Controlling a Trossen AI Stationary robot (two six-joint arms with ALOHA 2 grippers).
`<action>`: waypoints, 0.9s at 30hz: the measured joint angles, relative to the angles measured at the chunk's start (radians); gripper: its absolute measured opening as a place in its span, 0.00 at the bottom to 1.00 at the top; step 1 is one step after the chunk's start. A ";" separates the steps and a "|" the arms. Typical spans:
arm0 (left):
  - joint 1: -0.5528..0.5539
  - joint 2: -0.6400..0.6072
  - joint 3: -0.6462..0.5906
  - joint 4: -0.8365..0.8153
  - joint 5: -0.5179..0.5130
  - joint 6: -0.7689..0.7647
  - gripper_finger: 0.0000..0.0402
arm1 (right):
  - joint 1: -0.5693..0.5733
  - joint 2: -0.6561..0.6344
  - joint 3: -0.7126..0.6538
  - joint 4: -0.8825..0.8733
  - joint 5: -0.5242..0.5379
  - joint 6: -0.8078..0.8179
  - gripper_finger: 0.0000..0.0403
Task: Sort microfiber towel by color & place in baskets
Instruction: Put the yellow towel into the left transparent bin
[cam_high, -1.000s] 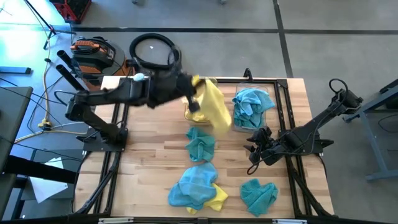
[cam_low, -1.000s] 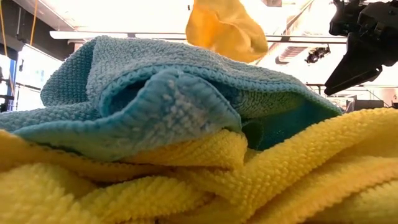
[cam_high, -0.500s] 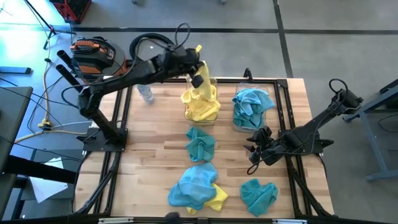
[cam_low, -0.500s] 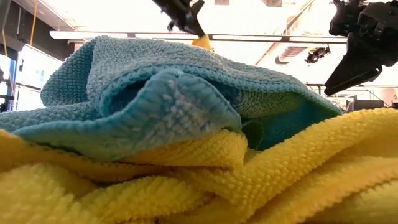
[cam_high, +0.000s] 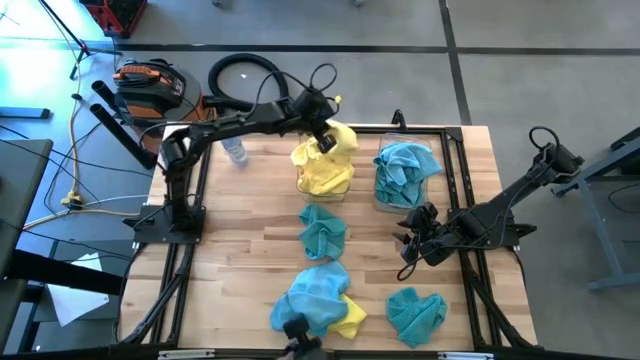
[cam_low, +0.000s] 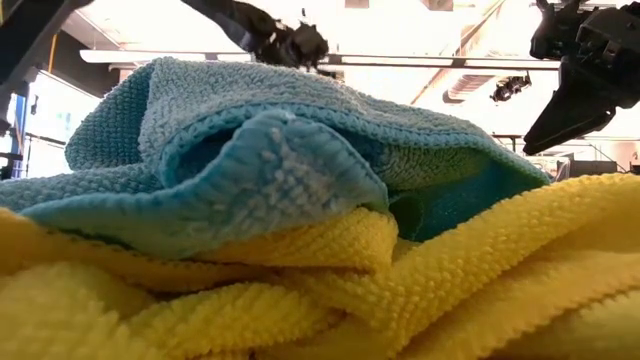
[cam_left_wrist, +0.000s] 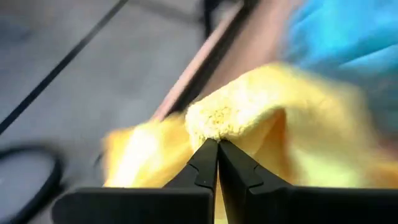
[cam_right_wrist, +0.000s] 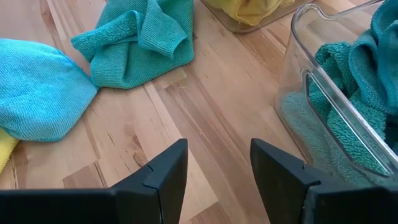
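My left gripper reaches over the left clear basket at the table's far side, shut on a yellow towel. That towel droops onto the yellow pile in the basket. The right basket holds teal towels. A teal towel lies mid-table, another near right. A third lies partly on a yellow one at the near edge. My right gripper hangs open over bare wood. My left gripper pinches a bunched fold of the yellow towel between its two fingertips. The fingers slant down at it from the table's left. The towel sags slack below them, its lower part resting on the yellow pile in the basket.
A small clear bottle stands at the far left of the table. Black frame rails run along both sides. Bare wood lies between the right basket and the mid-table teal towel.
My left gripper, still shut on the yellow towel, has swung toward the far edge and come down over the left basket. The towel hung free in the air a second ago; now its lower part has sunk onto the yellow pile inside.
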 joint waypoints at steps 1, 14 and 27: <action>0.010 0.014 -0.001 -0.013 -0.021 -0.001 0.00 | 0.000 0.000 0.000 0.000 0.000 -0.001 0.43; 0.028 0.167 0.000 0.017 0.095 0.009 0.04 | 0.000 0.000 0.000 -0.022 0.028 0.004 0.43; 0.026 0.209 0.000 0.015 0.045 -0.035 0.28 | 0.000 0.000 0.000 -0.030 0.030 0.006 0.43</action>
